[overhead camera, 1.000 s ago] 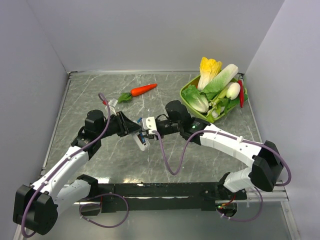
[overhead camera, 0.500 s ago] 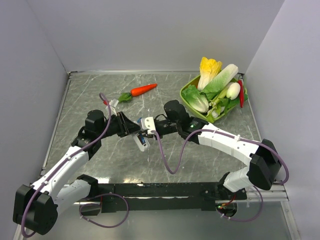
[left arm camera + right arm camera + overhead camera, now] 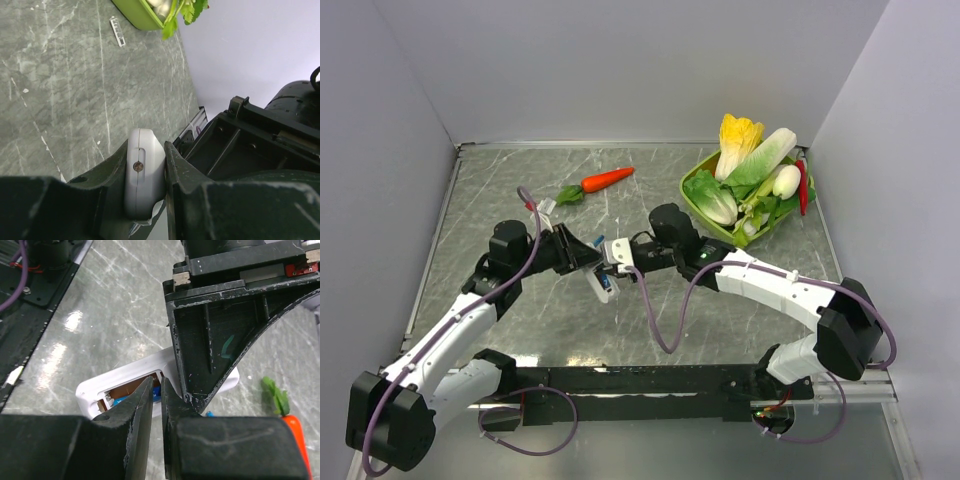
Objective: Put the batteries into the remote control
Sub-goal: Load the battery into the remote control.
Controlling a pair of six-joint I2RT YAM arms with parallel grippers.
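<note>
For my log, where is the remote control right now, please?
Top view, left of centre: the remote control is clamped in the left gripper, with the right gripper at its open battery bay.

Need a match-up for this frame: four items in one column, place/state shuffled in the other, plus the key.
Items
1. remote control
2. carrot
3. green basket
4. right gripper

Place or state
A. far right corner of the table, full of vegetables
B. fingertips pinched on a blue battery at the open battery bay
C. clamped edge-on in the left gripper
D. lying loose on the table, far side, left of the basket

Pairs: 1-C, 2-D, 3-A, 4-B
</note>
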